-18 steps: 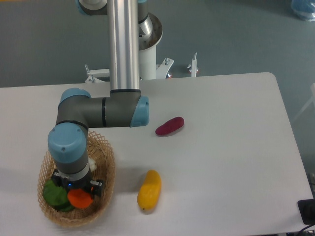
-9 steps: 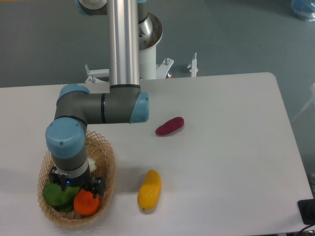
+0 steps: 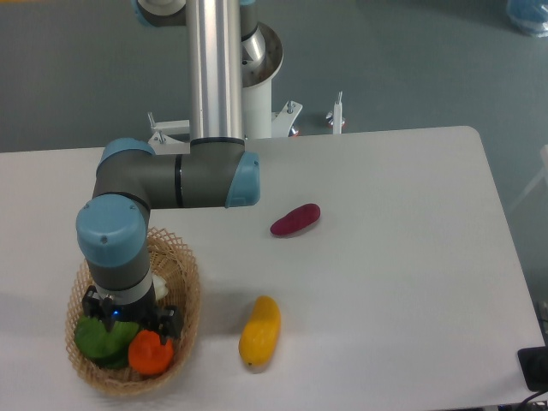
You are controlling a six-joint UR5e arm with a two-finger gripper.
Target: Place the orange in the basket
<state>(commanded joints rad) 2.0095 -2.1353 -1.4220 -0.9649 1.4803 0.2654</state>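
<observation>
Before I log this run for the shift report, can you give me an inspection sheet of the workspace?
Surface: white table, no spills or marks seen.
Job's things: orange lies inside the basket, beside a green item; a small white item also in the basket, partly hidden by the arm.
Clutter: yellow-orange fruit and purple-red fruit loose on the table, apart from each other and from the basket.
Grippers: gripper over the basket just above the orange; the jaws are open.
Cables: a black cable at the table's front right corner.
Surroundings: grey floor, arm's white base pedestal behind the table.
</observation>
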